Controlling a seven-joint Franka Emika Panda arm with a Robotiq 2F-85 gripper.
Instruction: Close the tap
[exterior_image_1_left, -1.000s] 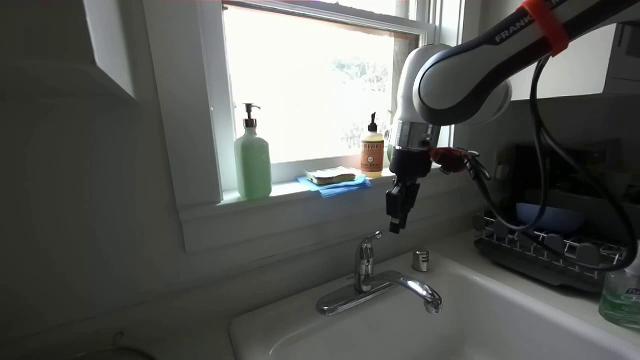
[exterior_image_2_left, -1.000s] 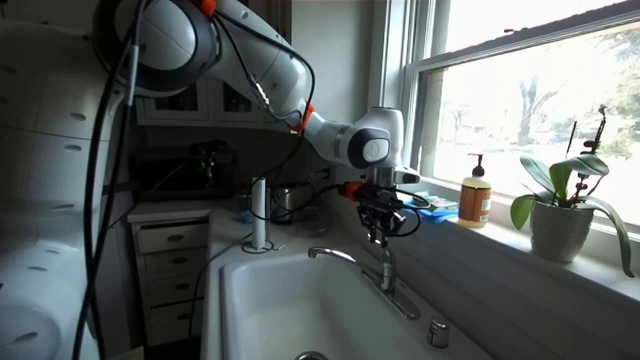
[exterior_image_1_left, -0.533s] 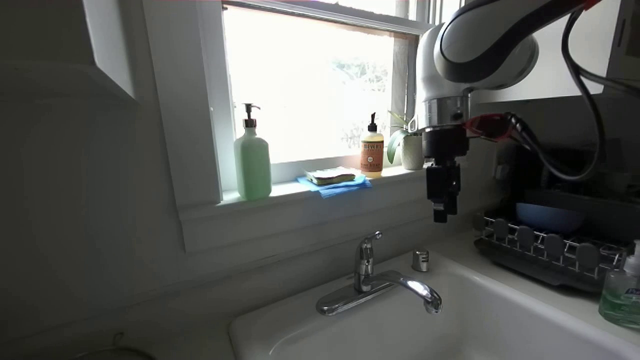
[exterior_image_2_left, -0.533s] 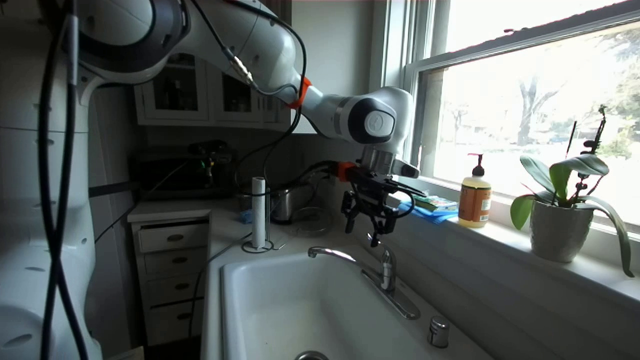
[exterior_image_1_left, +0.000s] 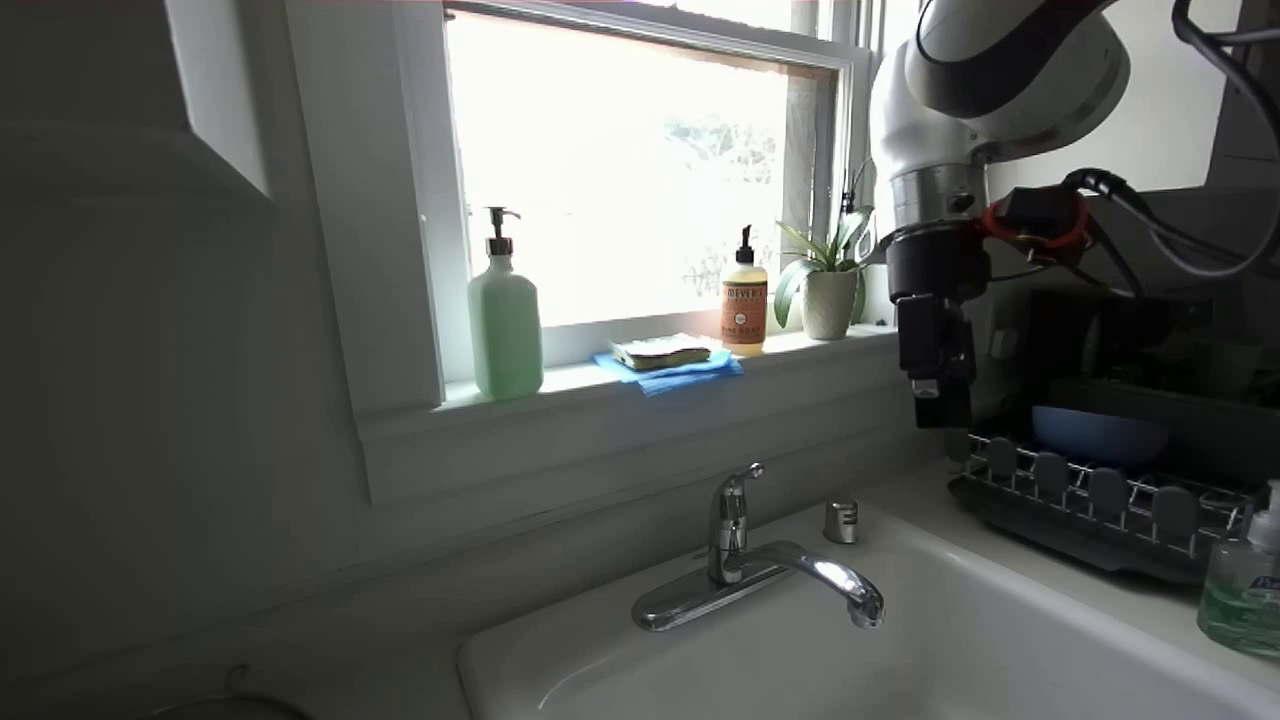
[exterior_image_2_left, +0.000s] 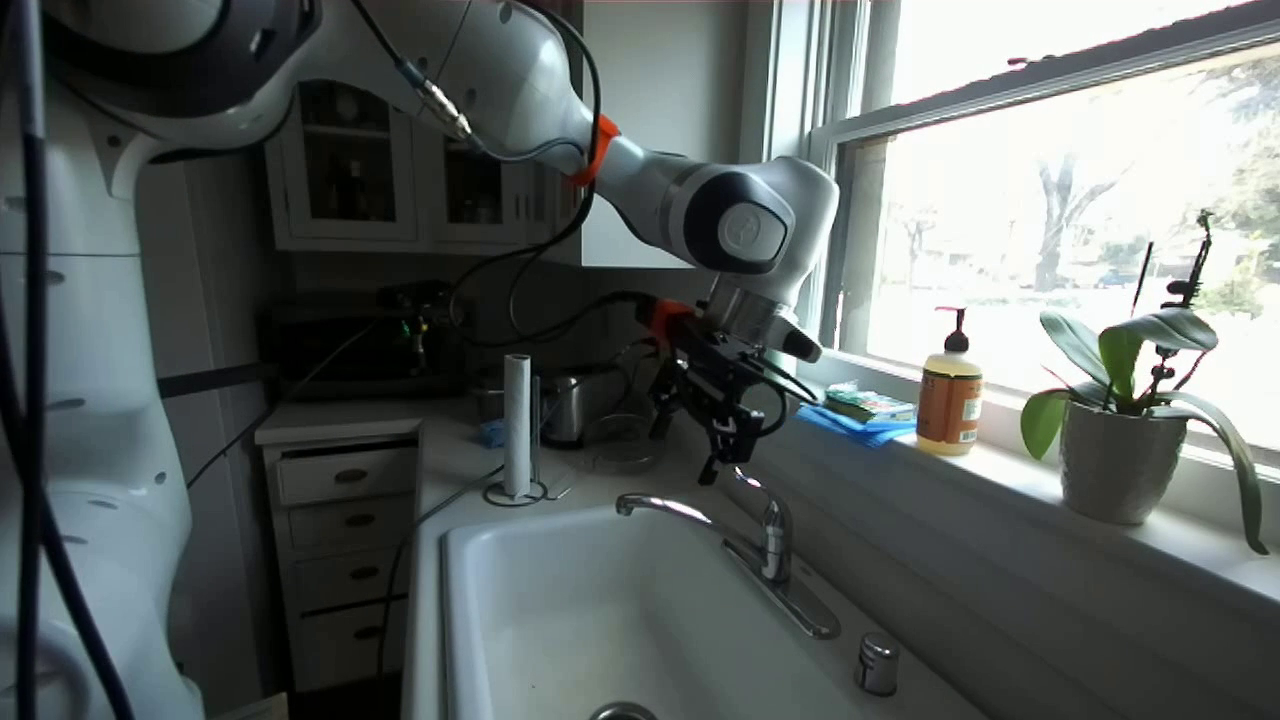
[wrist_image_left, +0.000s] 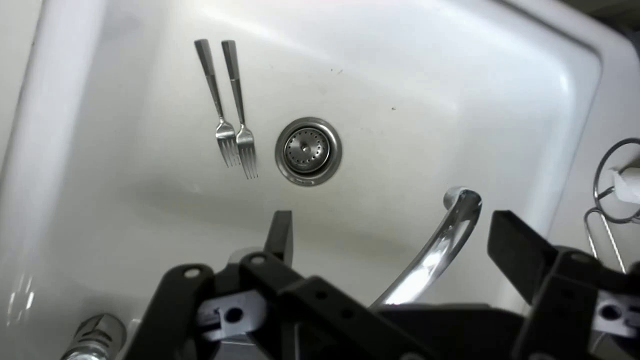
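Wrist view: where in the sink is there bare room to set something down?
Widest: in the sink, between the drain strainer and the sink's right side as pictured, bare but for a few specks. Narrower: between the forks and the sink's left side. Crowded: between forks and strainer, and at lower right, where the tap spout shows framed by the open pincer.

Free air above the sink (exterior_image_2_left: 560, 605) admits passage; the gripper (wrist_image_left: 397, 240), its fingers spread, hangs there apart from the tap (exterior_image_1_left: 730, 535). The tap's spout juts low across this space, and its lever projects upward. The windowsill (exterior_image_1_left: 572, 379) limits room above and behind, while the side sprayer (exterior_image_1_left: 841, 521) obstructs low access beside the tap's base.
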